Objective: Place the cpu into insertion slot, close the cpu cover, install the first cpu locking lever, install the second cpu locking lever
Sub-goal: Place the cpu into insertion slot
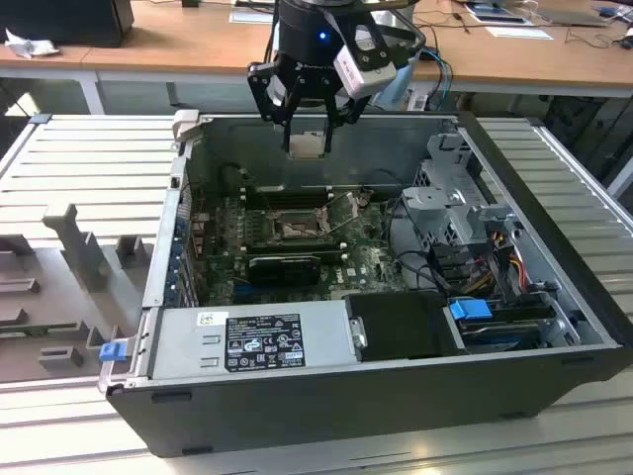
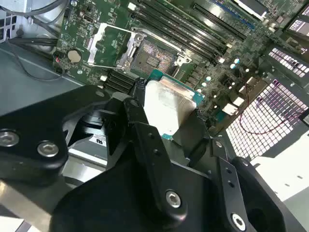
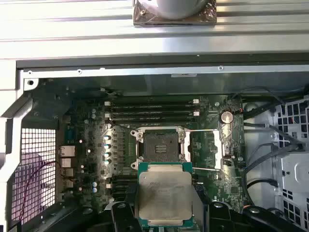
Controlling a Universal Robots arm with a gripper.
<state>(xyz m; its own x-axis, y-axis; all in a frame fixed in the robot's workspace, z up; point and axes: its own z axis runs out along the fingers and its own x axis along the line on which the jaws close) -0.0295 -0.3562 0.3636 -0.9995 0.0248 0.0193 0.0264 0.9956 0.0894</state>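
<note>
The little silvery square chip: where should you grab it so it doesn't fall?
Pinch two opposite edges, coming from above its flat top. The small flat square chip with a pale silvery face is thin and wide, so only the edges offer grip. The black gripper holds it just so.

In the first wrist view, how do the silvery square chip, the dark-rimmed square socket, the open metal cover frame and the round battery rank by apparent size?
1. Silvery-beige square chip, though nearest the camera.
2. Dark-rimmed square socket and open silvery cover frame: look alike, unranked.
3. Round silver coin battery.
</note>
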